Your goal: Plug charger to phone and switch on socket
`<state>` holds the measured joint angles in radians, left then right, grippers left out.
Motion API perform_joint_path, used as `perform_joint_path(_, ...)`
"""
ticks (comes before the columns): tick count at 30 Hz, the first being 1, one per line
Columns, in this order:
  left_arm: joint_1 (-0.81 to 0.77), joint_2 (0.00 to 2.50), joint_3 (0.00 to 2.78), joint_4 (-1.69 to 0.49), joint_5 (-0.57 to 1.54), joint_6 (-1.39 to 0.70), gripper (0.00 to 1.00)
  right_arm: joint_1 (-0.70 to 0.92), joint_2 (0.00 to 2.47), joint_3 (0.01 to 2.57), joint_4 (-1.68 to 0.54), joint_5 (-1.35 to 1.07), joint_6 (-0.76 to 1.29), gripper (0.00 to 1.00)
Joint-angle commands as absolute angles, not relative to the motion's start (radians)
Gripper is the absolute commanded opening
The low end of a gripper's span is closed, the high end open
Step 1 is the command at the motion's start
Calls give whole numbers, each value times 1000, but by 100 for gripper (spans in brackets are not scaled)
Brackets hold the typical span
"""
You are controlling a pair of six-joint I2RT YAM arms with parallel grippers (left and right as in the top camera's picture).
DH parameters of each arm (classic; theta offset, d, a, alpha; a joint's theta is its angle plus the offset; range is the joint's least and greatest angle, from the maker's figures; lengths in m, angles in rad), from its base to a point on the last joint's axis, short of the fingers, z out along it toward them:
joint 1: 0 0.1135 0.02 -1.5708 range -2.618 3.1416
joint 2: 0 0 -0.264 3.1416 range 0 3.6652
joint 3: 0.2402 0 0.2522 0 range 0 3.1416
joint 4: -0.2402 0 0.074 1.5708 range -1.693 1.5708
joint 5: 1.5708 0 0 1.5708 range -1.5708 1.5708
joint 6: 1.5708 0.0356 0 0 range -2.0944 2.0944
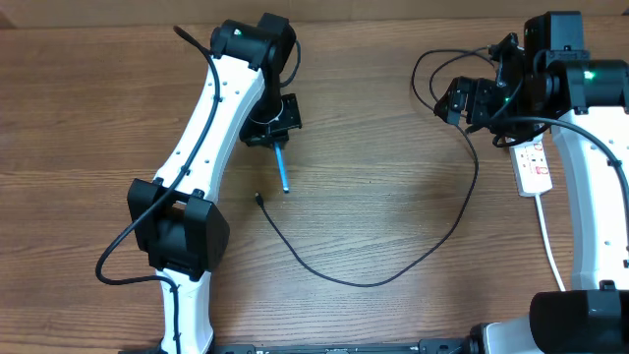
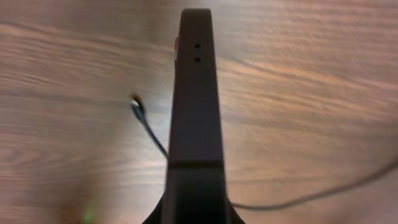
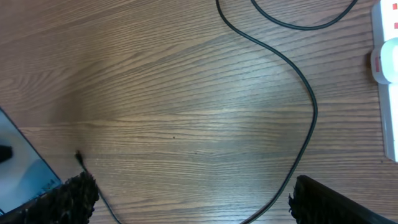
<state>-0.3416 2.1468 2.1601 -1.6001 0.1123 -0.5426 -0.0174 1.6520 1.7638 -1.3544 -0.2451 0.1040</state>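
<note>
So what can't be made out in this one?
- Phone screen: edge-on overhead; left wrist shows only its blurred dark edge; right wrist crops it.
- Socket upper end: right arm covers it overhead; right wrist crops it.
- Left gripper fingers: hidden under the wrist overhead.

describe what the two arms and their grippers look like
Both arms have white tubular links and chunky black joint housings: left arm, right arm. A thin black cable loops beside the left arm's lower joint. A green light glows on the right arm's upper black housing. Both grippers are black: left gripper, right gripper; one right finger looks rough-textured.
</note>
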Motion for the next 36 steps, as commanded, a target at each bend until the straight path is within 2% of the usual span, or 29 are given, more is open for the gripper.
perform_joint_path(1, -357, 2128, 2169, -1588, 18, -523, 4, -16, 1639, 1780, -1352, -225, 96, 100)
perform_joint_path(14, -458, 2205, 2038, -1446, 18, -522, 4, -16, 1639, 1779, -1352, -225, 96, 100)
perform_joint_path(28, -471, 2205, 1831, -1236, 17, -519, 4, -16, 1639, 1780, -1352, -225, 96, 100)
perform_joint_path(36, -472, 2205, 1817, -1181, -3, -519, 13, -16, 1639, 1780, -1352, -225, 96, 100)
